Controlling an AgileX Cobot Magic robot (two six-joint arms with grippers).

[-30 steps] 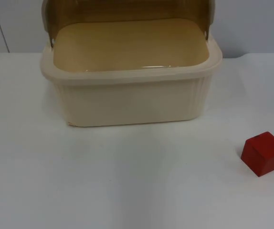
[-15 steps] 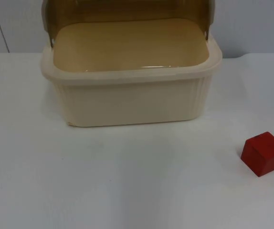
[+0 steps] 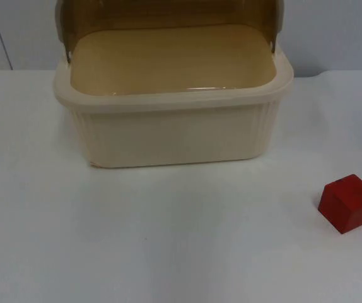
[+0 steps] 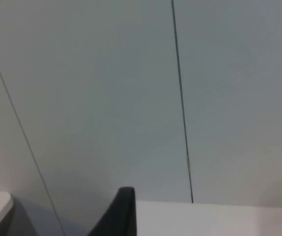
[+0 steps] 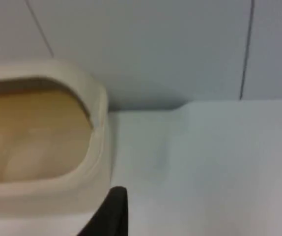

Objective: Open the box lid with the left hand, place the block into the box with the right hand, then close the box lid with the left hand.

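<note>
One block (image 3: 349, 203), red, sits on the table (image 3: 168, 240), well apart from the box (image 3: 168, 132), whose lid (image 3: 168, 12) stands raised. Left gripper (image 4: 119, 216) faces the wall (image 4: 106, 98); right gripper (image 5: 112, 214) hangs well away from the box. Jaw state: cannot tell for either.

Grey partition wall (image 4: 106, 98) w/ two thin dark seams, one slanted, one near vertical. White table (image 4: 219, 219) edge meets wall. One black fingertip (image 4: 121, 211) of the left gripper pokes up in front.
</note>
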